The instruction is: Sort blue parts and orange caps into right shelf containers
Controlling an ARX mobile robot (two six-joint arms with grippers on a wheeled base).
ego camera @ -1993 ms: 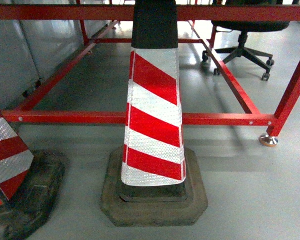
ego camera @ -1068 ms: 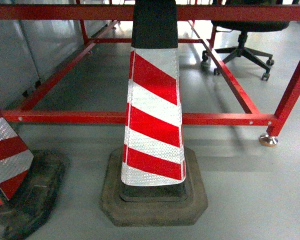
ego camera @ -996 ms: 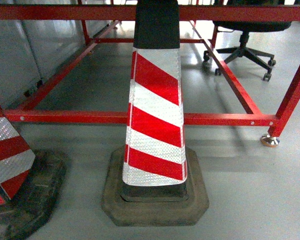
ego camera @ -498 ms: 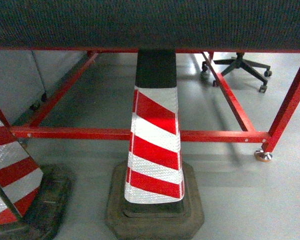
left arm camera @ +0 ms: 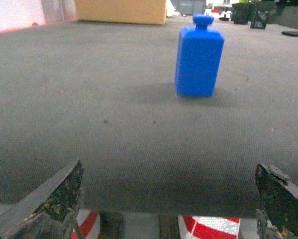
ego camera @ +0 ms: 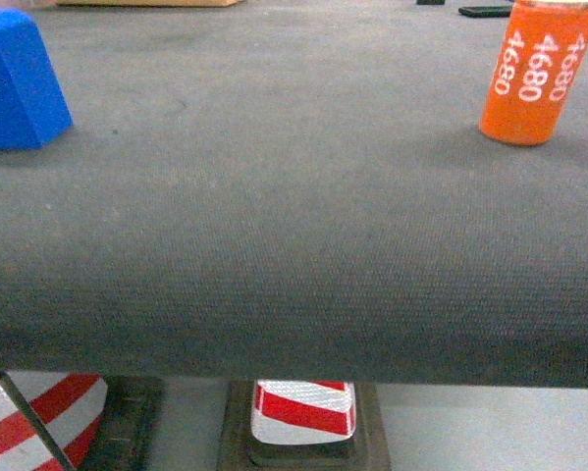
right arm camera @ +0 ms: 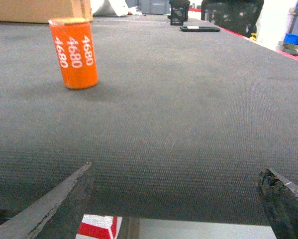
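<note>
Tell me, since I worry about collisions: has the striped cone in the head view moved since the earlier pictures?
No: the cone shows lower in frame, but its base stays at the second cone's base, so the camera rose to the table.

- The table [ego camera: 274, 245] is seen by the head view from its near edge, almost level with the top.
- The same near edge is shared by both low, forward-facing wrist views.

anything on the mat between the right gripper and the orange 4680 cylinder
Nothing visible does. In the right wrist view the right gripper hangs open at the near table edge, and only bare grey mat lies between it and the orange cylinder, which stands upright further in, to the left.
</note>
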